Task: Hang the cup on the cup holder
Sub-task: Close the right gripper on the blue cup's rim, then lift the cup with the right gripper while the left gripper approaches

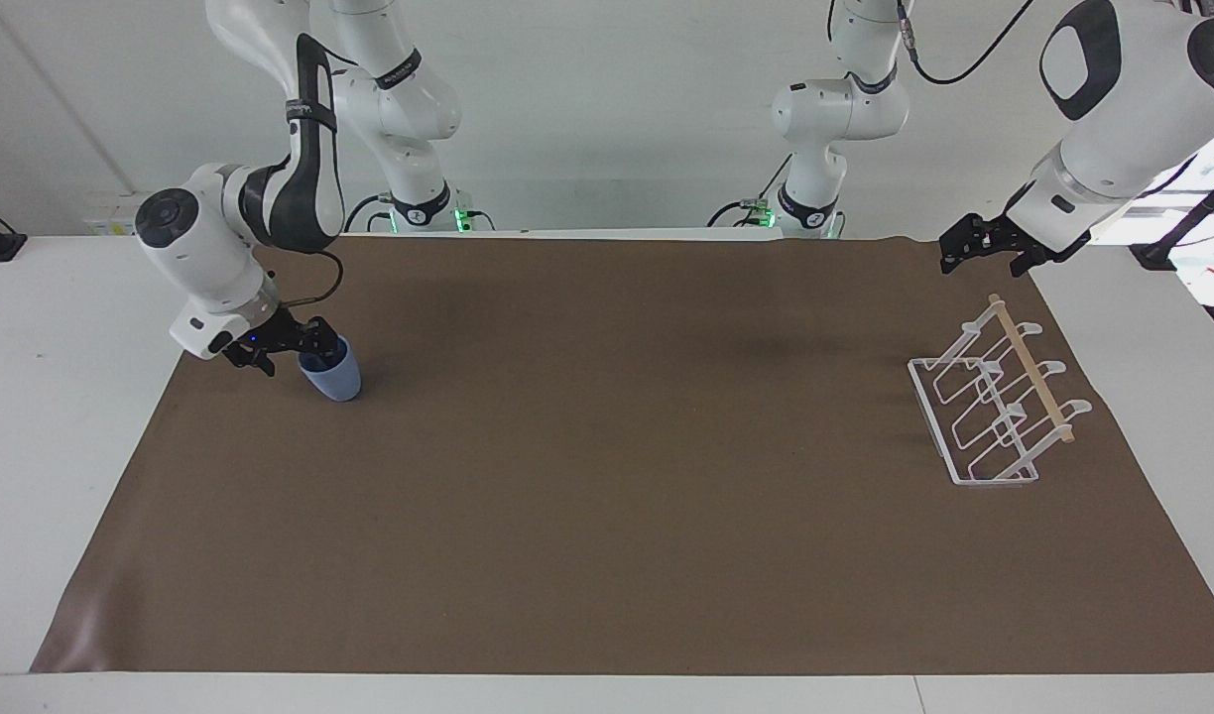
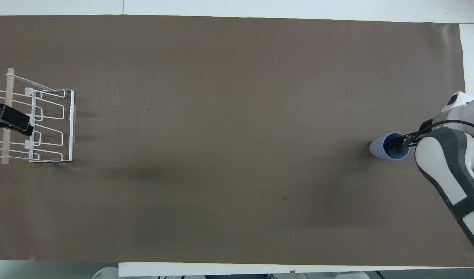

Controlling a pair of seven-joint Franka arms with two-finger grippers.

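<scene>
Mat: a brown mat [image 1: 607,476] lay flat over most of the table.
Table: a white table [image 1: 61,416] showed as a bare margin around the mat's edges.
Wall: a plain white wall [image 1: 607,109] rose at the robots' end.

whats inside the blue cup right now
A finger of the right tool reaches down into the cup, as the overhead view shows at the cup's mouth. The cup's bottom under it is covered, so I cannot tell whether anything else lies inside.
</scene>
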